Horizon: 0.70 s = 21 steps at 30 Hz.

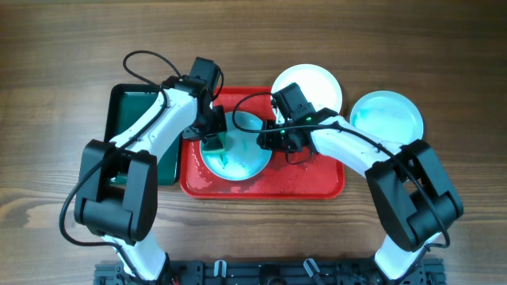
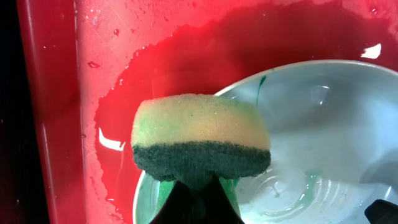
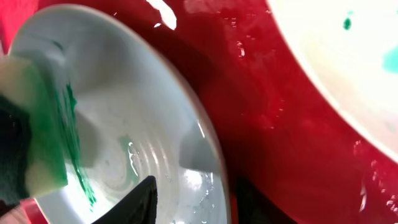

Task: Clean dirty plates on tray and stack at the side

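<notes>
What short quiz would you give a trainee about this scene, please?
1. True or false: the left claw holds a sponge.
2. Multiple choice: what colour is the tray under the plate being scrubbed? A red, B blue, C yellow.
3. Fill in: the right claw is open around that plate's ____.
Key: 1 true; 2 A; 3 rim.
</notes>
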Tool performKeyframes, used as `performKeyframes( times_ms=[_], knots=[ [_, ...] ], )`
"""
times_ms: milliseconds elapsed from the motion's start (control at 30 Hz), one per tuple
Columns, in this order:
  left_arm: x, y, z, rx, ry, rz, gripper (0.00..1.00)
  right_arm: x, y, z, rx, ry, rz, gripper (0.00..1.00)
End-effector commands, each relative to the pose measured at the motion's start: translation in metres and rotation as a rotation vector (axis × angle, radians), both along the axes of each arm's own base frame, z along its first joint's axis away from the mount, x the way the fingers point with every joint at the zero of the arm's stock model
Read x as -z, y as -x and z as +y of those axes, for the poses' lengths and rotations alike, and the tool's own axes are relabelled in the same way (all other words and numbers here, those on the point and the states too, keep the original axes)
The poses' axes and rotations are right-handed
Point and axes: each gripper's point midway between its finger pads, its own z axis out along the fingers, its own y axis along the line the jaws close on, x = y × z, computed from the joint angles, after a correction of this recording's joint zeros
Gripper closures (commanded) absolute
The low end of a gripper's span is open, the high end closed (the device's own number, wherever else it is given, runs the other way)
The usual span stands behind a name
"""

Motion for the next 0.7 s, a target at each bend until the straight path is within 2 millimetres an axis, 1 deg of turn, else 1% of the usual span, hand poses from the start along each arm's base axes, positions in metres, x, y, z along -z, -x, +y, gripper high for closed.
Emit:
performKeyframes(
  times_ms=[0,33,100,167,267,300,367,467,567,667],
  knots=[
    [0.006,0.005,-0.003,-0.01,0.011,0.022,0.96,0.003,-0.007,-0.001,-0.151,0.015,-0.075,0.58],
    [0.006,0.004,-0.003,-0.01,0.012,0.019,0.96,0.003,-0.009,-0.003,-0.198,0.026,-0.102,0.59],
    [0.005,0.003,-0.004,-0.01,0.013,0.016,0.96,0.003,-0.01,-0.005,-0.233,0.041,-0.127,0.64],
    [0.005,0.003,-0.004,-0.01,0.014,0.015,0.96,0.005,-0.012,-0.008,-0.226,0.06,-0.132,0.74],
    [0.005,0.003,-0.004,-0.01,0.014,0.015,0.96,0.01,-0.011,-0.008,-0.227,0.059,-0.122,0.84],
    [0.005,0.003,-0.004,-0.01,0.014,0.015,0.96,0.012,-0.01,-0.007,-0.22,0.057,-0.111,0.89],
    [0.005,0.003,-0.004,-0.01,0.014,0.015,0.96,0.012,-0.009,-0.006,-0.223,0.048,-0.106,0.95],
    [0.005,0.003,-0.004,-0.01,0.014,0.015,0.96,0.011,-0.009,-0.004,-0.17,0.026,-0.075,0.96],
    [0.006,0.004,-0.004,-0.009,0.013,0.018,0.96,0.011,-0.009,-0.004,-0.158,0.023,-0.07,0.96],
    [0.014,0.009,-0.006,0.003,0.012,0.019,0.96,0.011,-0.009,-0.004,-0.145,0.021,-0.064,0.96]
  ],
)
